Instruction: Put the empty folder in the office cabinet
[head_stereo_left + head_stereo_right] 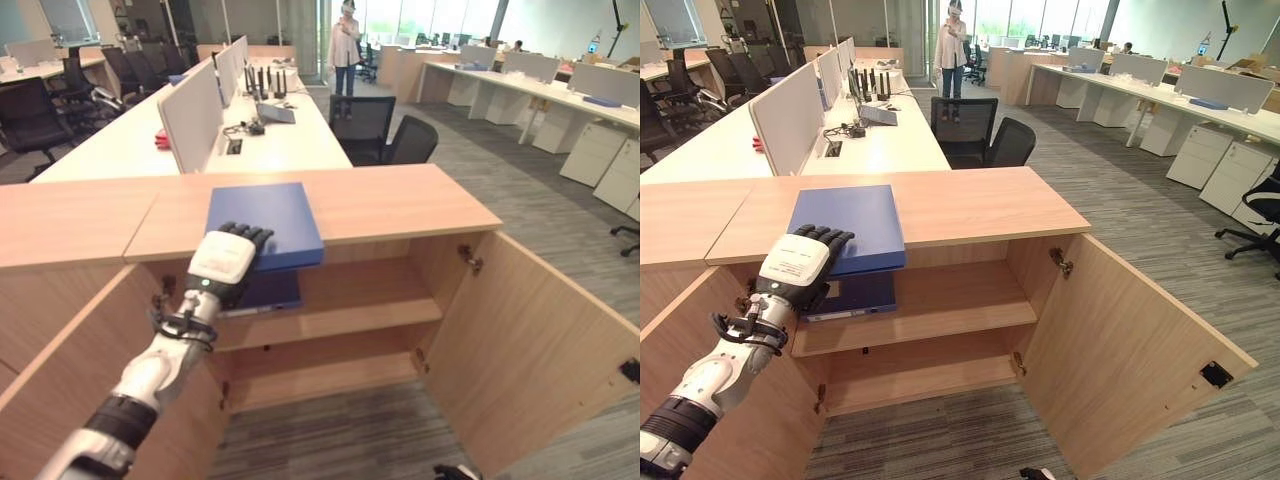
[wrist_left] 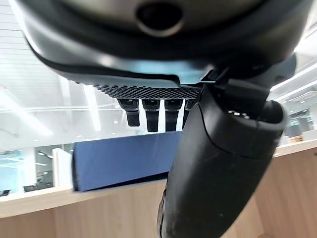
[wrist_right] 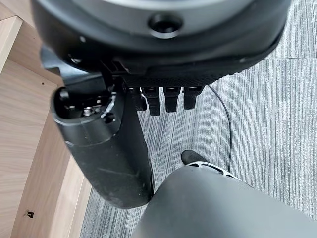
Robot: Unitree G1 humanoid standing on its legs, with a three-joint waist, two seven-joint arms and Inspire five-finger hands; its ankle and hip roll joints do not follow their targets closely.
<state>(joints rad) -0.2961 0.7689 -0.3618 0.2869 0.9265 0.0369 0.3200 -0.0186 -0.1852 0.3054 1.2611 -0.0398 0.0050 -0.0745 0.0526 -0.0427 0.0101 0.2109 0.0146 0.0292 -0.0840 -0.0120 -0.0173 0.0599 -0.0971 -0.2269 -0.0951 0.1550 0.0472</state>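
Flat blue rectangular folder (image 1: 264, 222) lies on light wood cabinet worktop (image 1: 400, 205), near edge overhanging open cabinet front, likely so it can be gripped. L hand (image 1: 228, 262) at that overhang, fingers (image 1: 250, 236) straight on top, thumb below, not clamped yet. Second blue folder (image 1: 855, 296) already on upper wooden shelf (image 1: 350, 300). R hand (image 3: 143, 89) hangs idle over grey carpet floor (image 3: 277, 109), fingers loose, holding nothing.

Flat blue folder (image 1: 263, 222) closed, lying on the wooden top of the office cabinet (image 1: 400, 205), near edge jutting past the front lip, both cabinet doors swung open, two wooden shelves inside, a second blue folder on the upper one
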